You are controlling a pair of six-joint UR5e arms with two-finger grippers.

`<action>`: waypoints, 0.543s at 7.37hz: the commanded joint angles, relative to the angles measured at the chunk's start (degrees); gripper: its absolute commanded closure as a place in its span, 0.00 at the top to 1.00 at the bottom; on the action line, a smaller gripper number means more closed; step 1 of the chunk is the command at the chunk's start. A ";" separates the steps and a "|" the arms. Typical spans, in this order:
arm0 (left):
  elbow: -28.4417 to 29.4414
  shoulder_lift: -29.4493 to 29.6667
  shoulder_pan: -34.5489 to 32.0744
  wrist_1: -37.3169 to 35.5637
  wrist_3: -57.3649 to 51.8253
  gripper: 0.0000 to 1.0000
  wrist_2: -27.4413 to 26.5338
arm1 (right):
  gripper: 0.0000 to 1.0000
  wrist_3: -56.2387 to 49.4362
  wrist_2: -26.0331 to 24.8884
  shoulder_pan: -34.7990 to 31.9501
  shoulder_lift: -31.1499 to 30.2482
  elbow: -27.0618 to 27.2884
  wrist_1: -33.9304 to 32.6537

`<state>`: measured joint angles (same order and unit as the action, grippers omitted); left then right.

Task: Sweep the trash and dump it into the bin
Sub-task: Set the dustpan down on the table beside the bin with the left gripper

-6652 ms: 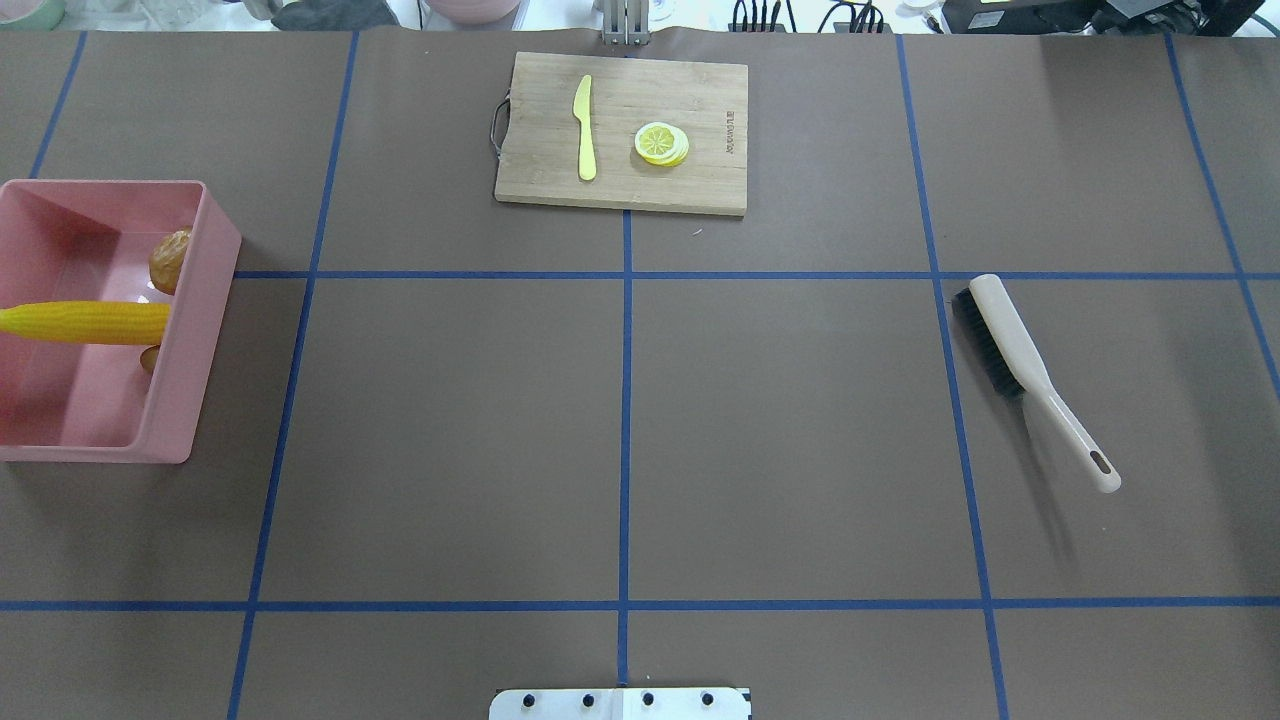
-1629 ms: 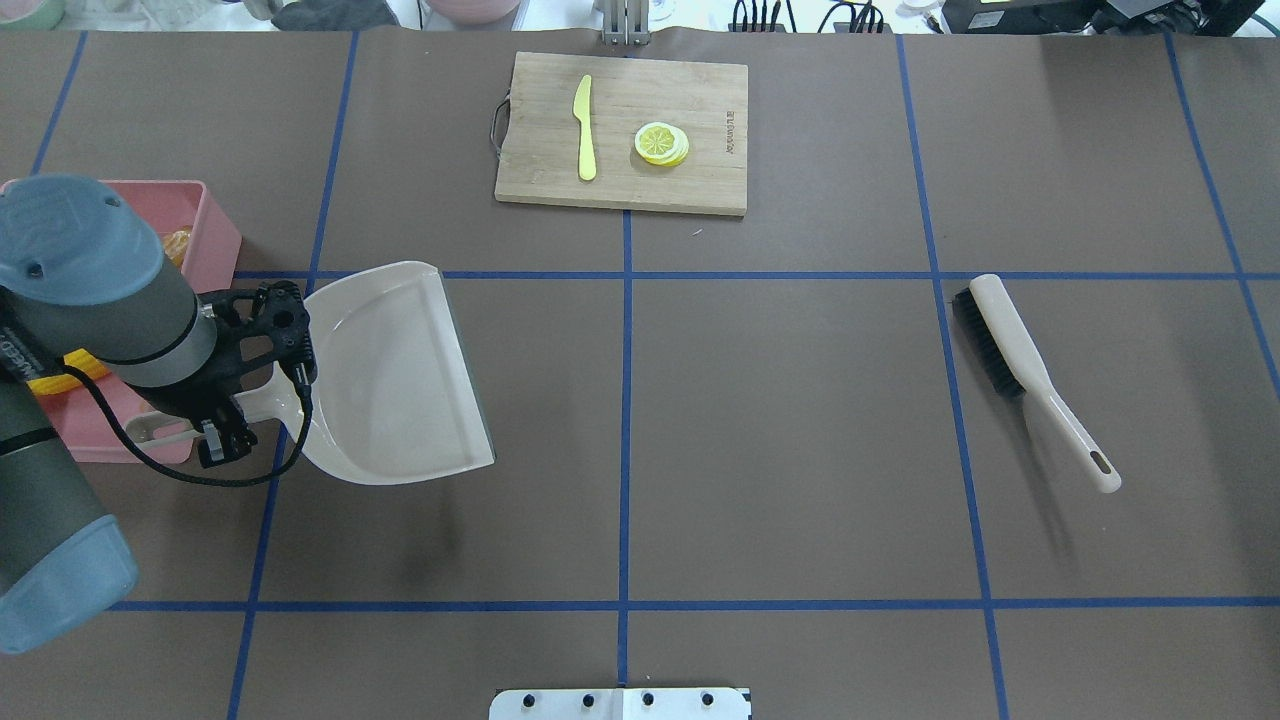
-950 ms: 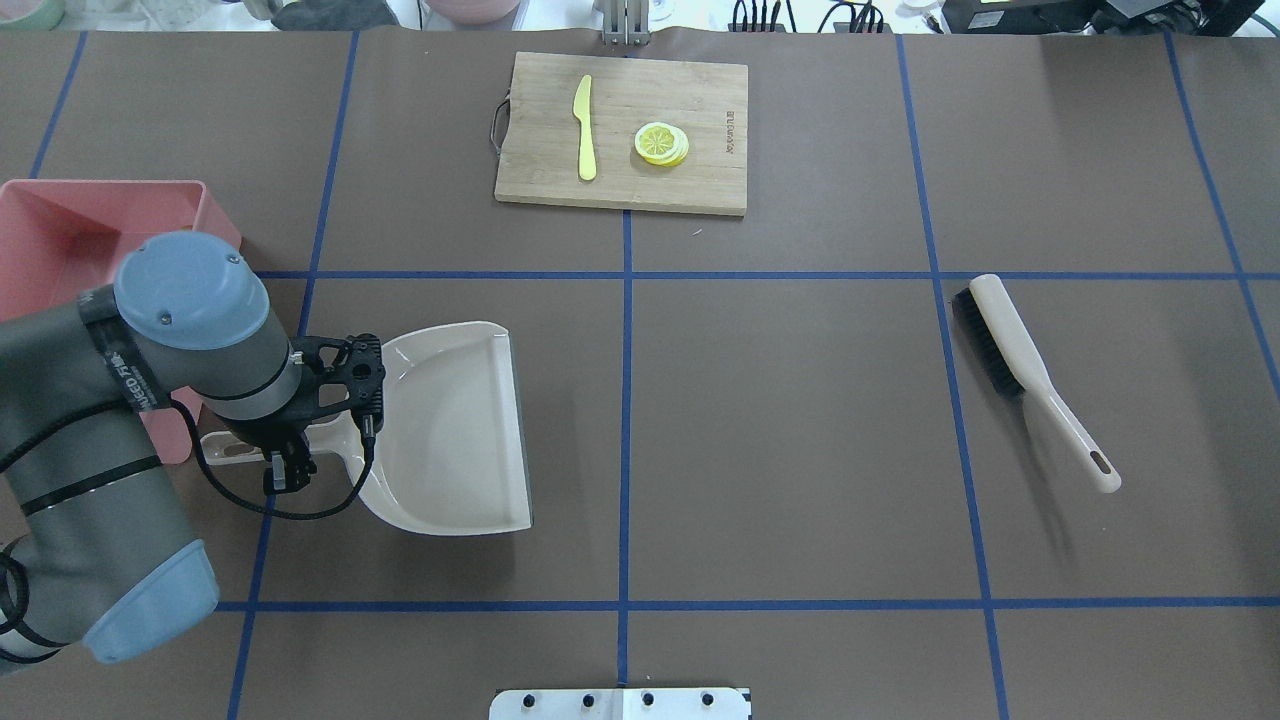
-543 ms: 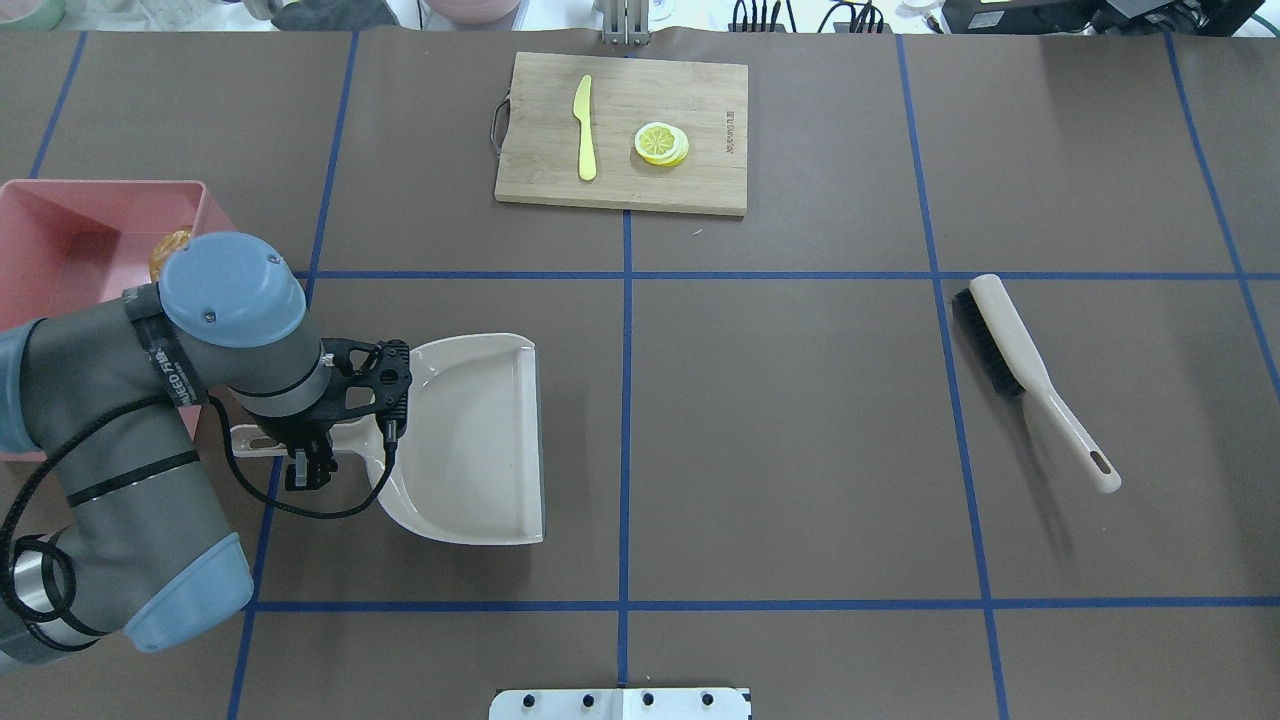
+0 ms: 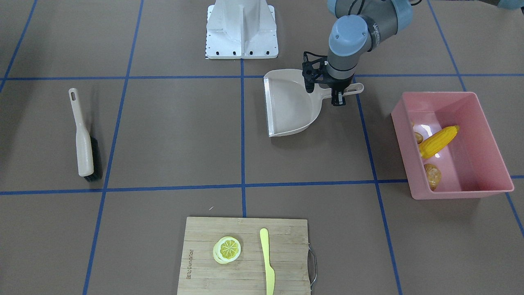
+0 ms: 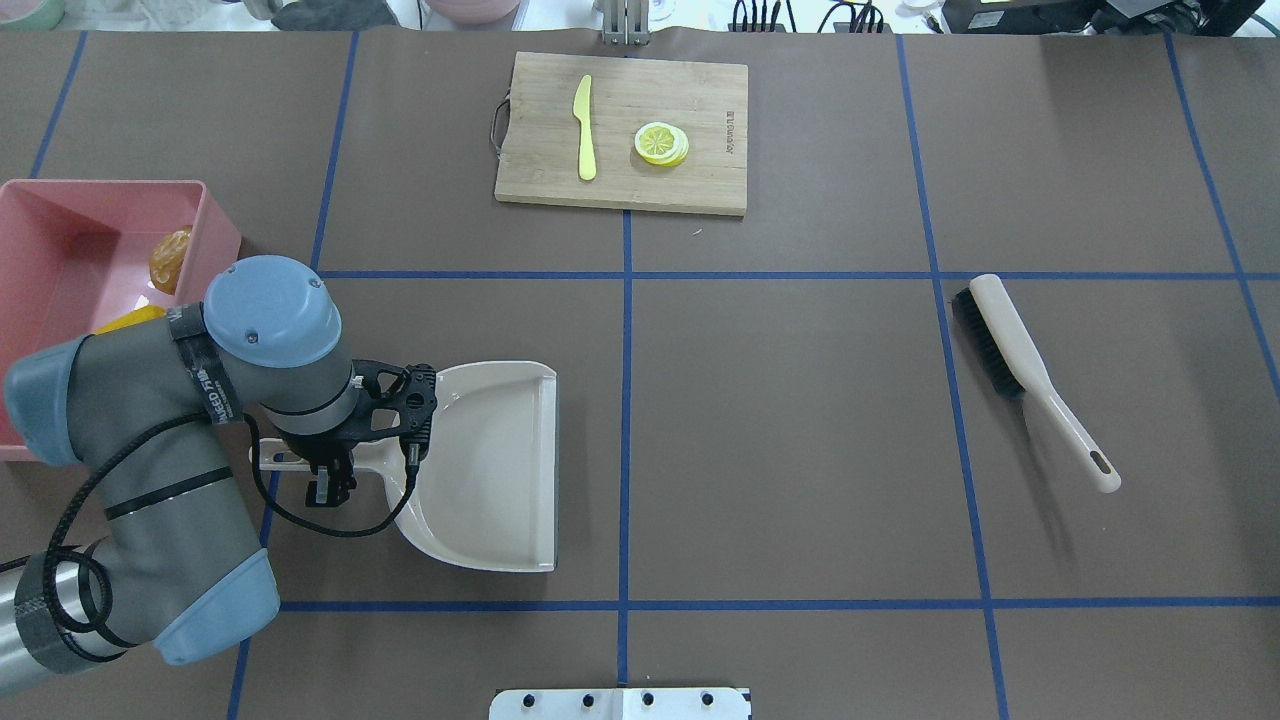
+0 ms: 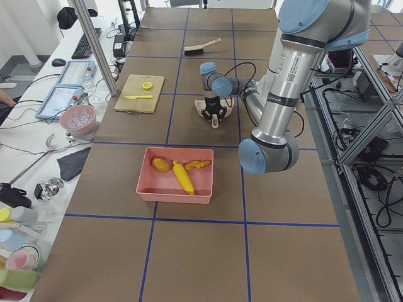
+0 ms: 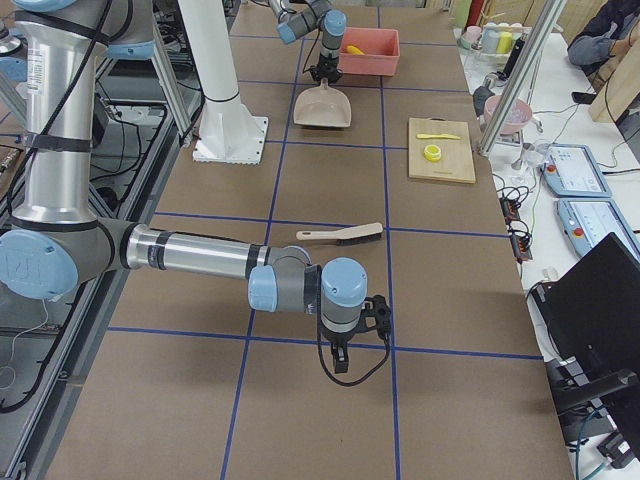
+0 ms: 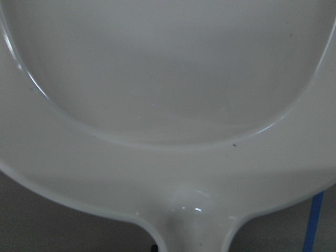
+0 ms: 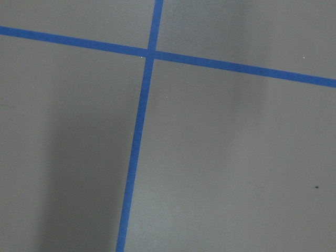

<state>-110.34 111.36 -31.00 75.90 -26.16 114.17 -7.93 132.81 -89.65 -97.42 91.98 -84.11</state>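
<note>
Grip: left gripper (image 6: 322,478) closed on the dustpan (image 6: 495,470) handle, low at the tabletop (image 6: 800,450).
Pan axis: handle toward the robot's left, empty mouth toward the centre.
Bin side: bin (image 5: 458,194) lies past the handle end, leftward and farther out.
Trash: corn cob (image 5: 438,141), potato (image 5: 432,175), ginger root (image 5: 416,137) all inside the bin.
Likely next: release and lift clear.
Far arm: right gripper (image 8: 340,365) well apart; open or closed, cannot tell.

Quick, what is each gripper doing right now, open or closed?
Left gripper: closed on the handle of the dustpan.
Right gripper: cannot be told from the side view.
</note>
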 commanded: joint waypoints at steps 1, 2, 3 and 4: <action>0.13 0.44 -0.02 -0.13 1.36 0.00 0.09 | 1.00 0.11 -0.01 0.00 0.03 -0.05 0.00; 0.13 0.61 0.07 -0.13 2.85 0.14 0.00 | 1.00 0.02 -0.01 0.00 0.12 0.04 0.00; 0.73 0.88 0.15 -0.13 2.86 0.25 0.00 | 1.00 0.02 -0.01 0.00 0.12 0.04 0.00; 1.52 1.75 0.15 -0.22 2.86 0.45 -0.09 | 1.00 0.02 -0.01 0.00 0.12 0.04 0.00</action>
<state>-109.62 112.33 -30.89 75.74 -23.52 114.16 -7.90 132.80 -89.65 -97.31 92.01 -84.11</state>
